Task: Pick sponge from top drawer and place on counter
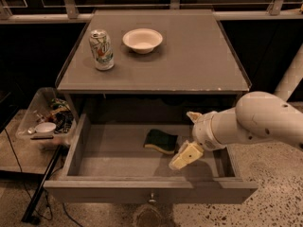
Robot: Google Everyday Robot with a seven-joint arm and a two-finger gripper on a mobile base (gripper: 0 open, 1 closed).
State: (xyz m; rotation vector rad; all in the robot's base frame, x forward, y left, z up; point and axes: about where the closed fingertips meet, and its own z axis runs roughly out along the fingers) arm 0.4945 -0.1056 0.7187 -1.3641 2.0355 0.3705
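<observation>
Down inside the open drawer (118, 151) the sponge (160, 141) lies flat on the floor, a little right of centre. Its dark green face is up, a thin yellow layer shows along its near edge, and its sides are gently waved. The claw (182, 139) hangs just to the right of it, within the drawer. It is spread: one pale finger points down beside the sponge's near right corner and the other is raised towards the back wall. Nothing is pinched, and whether the lower finger touches the sponge I cannot tell. This looks like the reaching step, before any grasp. The next move probably calls for shifting left so the fingers straddle the sponge, lowering onto it and closing, since so thin and soft a thing leaves little edge to catch. On the tabletop (189, 56) above, a can (101, 49) and a bowl (142, 39) stand on the left half, well apart from the right half, which would suit the placing.
</observation>
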